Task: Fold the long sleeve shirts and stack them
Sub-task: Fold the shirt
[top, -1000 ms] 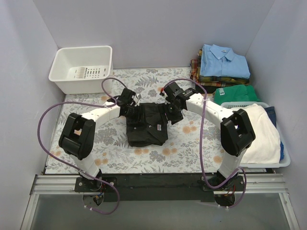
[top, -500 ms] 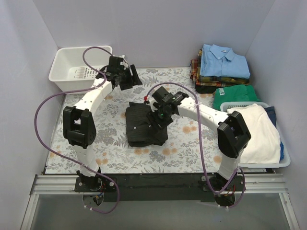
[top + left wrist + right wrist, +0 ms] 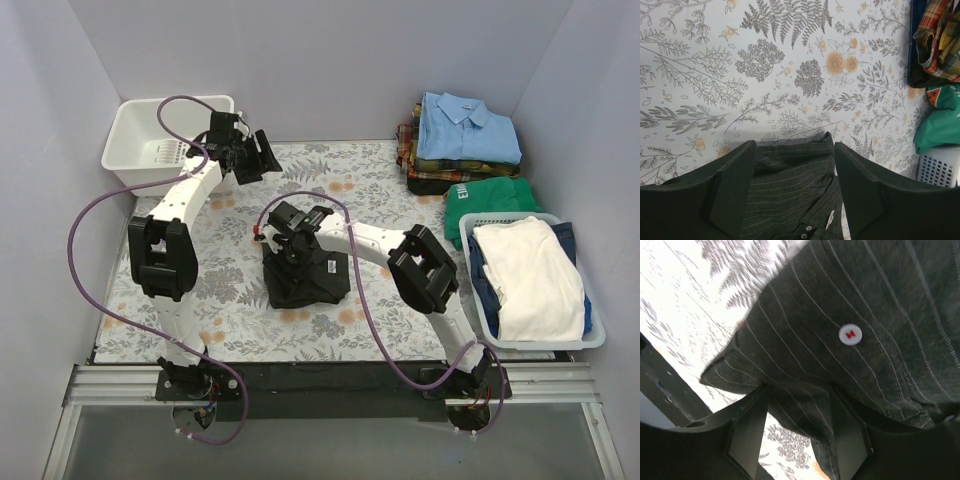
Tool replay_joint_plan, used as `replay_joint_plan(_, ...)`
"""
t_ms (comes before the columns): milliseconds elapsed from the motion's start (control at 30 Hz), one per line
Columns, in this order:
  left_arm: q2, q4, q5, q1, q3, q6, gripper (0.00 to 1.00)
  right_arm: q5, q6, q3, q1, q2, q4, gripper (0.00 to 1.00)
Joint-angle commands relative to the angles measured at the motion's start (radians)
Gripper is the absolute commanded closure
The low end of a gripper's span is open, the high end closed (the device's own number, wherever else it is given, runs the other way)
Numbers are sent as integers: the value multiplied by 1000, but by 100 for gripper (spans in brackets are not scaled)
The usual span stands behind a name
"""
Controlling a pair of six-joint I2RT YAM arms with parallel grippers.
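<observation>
A black pinstriped long sleeve shirt lies folded mid-table. My right gripper reaches across to its front left corner. In the right wrist view its jaws stand apart astride a fold of the shirt, below a pale button; table shows beside the left finger. My left gripper hangs open and empty near the back left. In its wrist view the jaws frame the shirt far below. Folded light blue and plaid shirts are stacked at the back right.
A white basket stands at the back left, just behind my left gripper. A green garment lies by the stack. At the right, a pale bin holds white and blue cloth. The plaid stack and green garment show in the left wrist view.
My left gripper let go of the black shirt, rose and swung to the back left. My right gripper crossed leftward over the shirt to its left corner.
</observation>
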Motion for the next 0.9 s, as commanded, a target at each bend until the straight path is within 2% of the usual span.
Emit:
replay_joint_plan(0,-68,-3,65,-2,-31,23,37,-37,-17,-73,-4,-41,-20,41)
replay_joint_plan(200,-54,3,141,-4,-52,44,38,7,-40,-404,-3,-211,-12,41)
replay_joint_plan(367,-66,15,177,-25,-103,73,38,140,-24,-615,-16,-357,-12,39)
replay_joint_plan(633,-83,-8,201,-158,-167,127,39,310,71,-728,-92,-652,43,34)
replay_joint_plan(767,-88,-6,208,-229,-225,170,38,371,144,-765,-121,-845,117,26)
replay_joint_plan(867,-106,-2,266,-258,-264,199,42,377,212,-775,-179,-876,112,25)
